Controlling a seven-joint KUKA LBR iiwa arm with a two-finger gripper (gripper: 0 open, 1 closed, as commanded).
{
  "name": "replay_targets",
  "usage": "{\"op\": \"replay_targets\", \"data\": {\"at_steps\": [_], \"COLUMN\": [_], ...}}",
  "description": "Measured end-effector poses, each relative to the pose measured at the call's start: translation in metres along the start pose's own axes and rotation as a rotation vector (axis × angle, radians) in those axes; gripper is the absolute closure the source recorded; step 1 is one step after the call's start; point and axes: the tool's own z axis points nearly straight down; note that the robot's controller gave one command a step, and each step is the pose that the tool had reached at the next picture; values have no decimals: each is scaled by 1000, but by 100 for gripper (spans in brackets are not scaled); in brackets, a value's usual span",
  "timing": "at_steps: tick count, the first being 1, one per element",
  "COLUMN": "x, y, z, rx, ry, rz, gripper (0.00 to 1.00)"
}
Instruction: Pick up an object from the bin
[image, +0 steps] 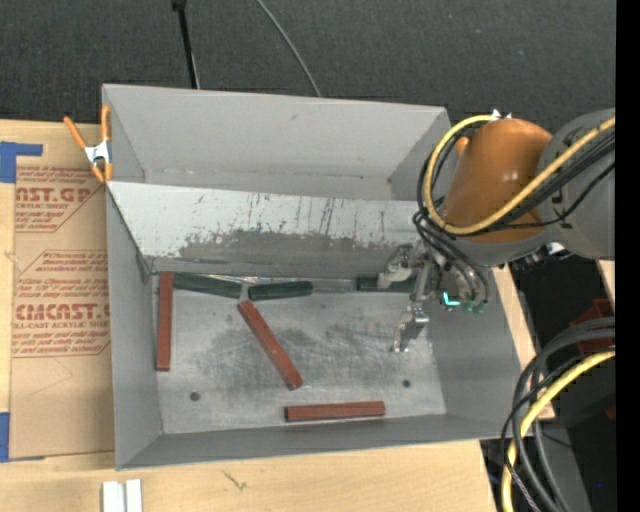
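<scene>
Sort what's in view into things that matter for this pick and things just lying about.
Job: pincer, grey bin, dark green piece nearest it.
Lying about: left red-brown bar, slanted red-brown bar, front red-brown bar, left green bar, middle green bar.

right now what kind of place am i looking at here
Most likely a robot lab's bin-picking test station. A scuffed grey metal bin holds a few loose reddish-brown bars and dark green sticks, and a cabled robot arm's hand hangs over the bin's right side.
</scene>
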Motion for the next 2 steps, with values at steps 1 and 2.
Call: {"op": "replay_targets", "data": {"at_steps": [1,2], "x": [-2,16], "y": [0,2], "z": [-4,36], "rx": [1,1], "ry": [-8,-13], "rz": [-1,-68], "gripper": [0,0]}}
